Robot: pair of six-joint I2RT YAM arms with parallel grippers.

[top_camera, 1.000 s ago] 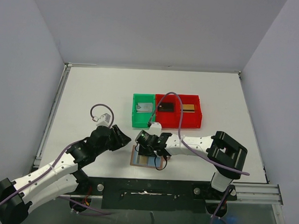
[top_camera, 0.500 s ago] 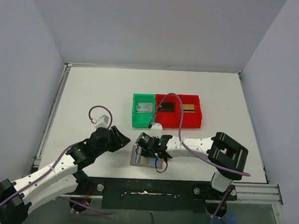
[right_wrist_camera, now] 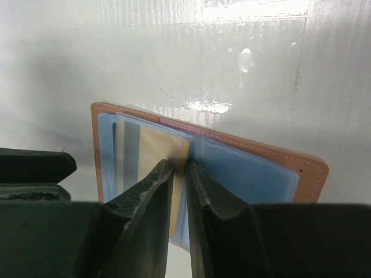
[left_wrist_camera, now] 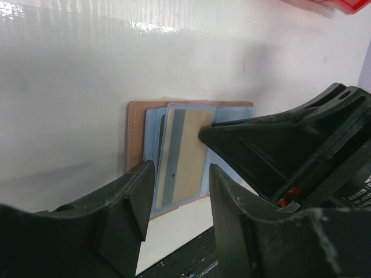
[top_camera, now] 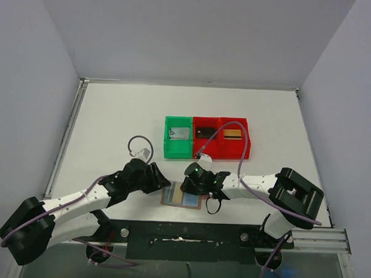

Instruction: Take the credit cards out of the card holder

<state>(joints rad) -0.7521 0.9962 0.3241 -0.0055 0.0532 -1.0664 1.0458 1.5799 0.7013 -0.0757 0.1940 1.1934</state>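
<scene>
Well, there is little here to read. A small label [left_wrist_camera: 362,194] on the right arm's housing sits at the edge of the left wrist view, but it is cut off and too fine to make out. Any print on the cards is too small to tell.

Counting instead, I see two arms, two bins, four cards and one card holder.

The card holder [top_camera: 178,199] lies open and flat at 6 o'clock on the counter [top_camera: 112,123], with a brown leather rim around blue-grey pockets. The left hand [left_wrist_camera: 178,174] sits at the holder's 9 o'clock, low by its edge, with its fingers apart and nothing between them.

One card [right_wrist_camera: 152,152], tan with a grey stripe, lies on the holder's pockets. The right hand [right_wrist_camera: 179,167] is over the holder, and its arm stretches away toward 3 o'clock. Its fingers [right_wrist_camera: 151,197] are almost together, with only a slit between them, and the tips are down at that card's edge. I cannot tell whether they pinch it.

At 12 o'clock from the holder, and apart from it, stand the two bins.
- The green bin [top_camera: 177,153] holds one silver-grey card [top_camera: 179,134].
- The red bin [top_camera: 234,154] touches the green one and has two compartments, with a black card [top_camera: 205,132] in the left and a gold-tan card [top_camera: 233,134] in the right.
</scene>
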